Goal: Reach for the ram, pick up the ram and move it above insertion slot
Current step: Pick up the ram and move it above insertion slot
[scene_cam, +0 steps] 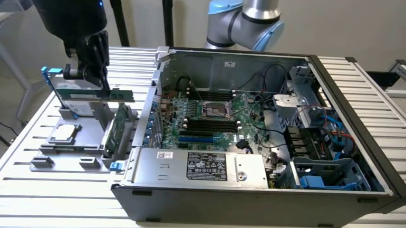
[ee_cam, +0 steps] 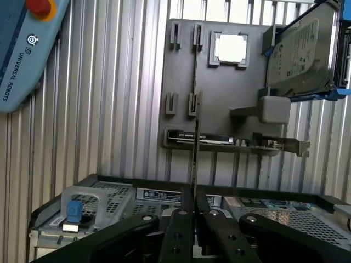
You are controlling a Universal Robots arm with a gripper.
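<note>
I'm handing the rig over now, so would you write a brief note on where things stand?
Gripper: shut on the ram, fingers pinching its thin edge.
Ram: lifted clear of the grey holder, in the air beside the hard drive, on the exterior view's left of the open computer case.
Done: reach and pick-up.
Left: carrying the ram over the motherboard's memory slots.

This looks like a robotics lab: a slatted aluminium worktop (scene_cam: 25, 190) carries an opened grey desktop computer case (scene_cam: 254, 190), a grey fixture plate (ee_cam: 219, 93) holding parts, and a blue Universal Robots teach pendant (ee_cam: 24, 49).
</note>
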